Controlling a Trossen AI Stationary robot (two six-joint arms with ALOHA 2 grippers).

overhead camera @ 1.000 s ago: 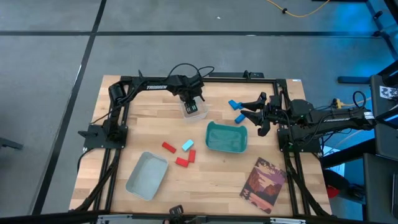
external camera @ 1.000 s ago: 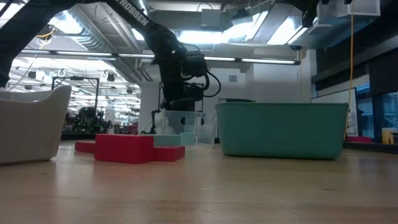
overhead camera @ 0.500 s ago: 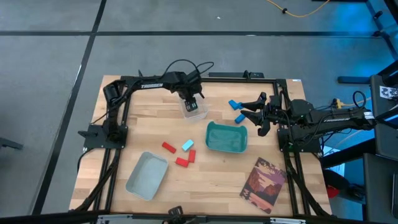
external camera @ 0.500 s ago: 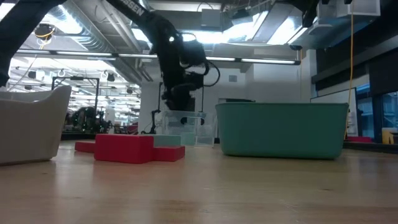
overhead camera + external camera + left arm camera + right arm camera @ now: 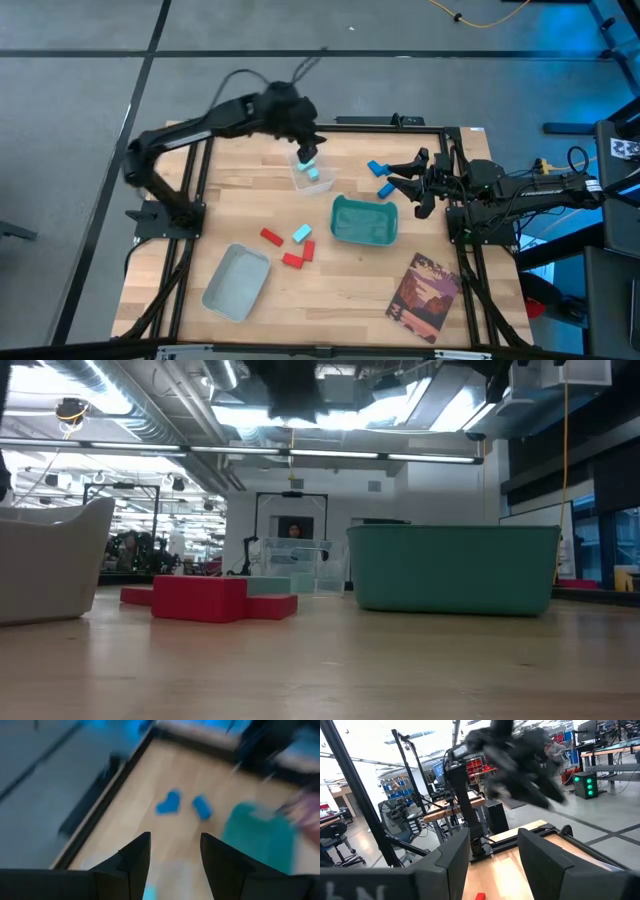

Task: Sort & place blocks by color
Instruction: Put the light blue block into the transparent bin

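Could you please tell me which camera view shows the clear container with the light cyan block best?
The high view: the clear container is seen from above with a light cyan block inside. The low view shows it only side-on, far back. The left wrist view catches a blurred edge; the right wrist view misses it.

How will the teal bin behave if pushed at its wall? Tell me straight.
The bin would probably slide, not tip: it sits wide and low, flat on the table. It is likely light, since it looks empty from above. Its straight walls suggest stiff plastic, though a thin rim might flex.
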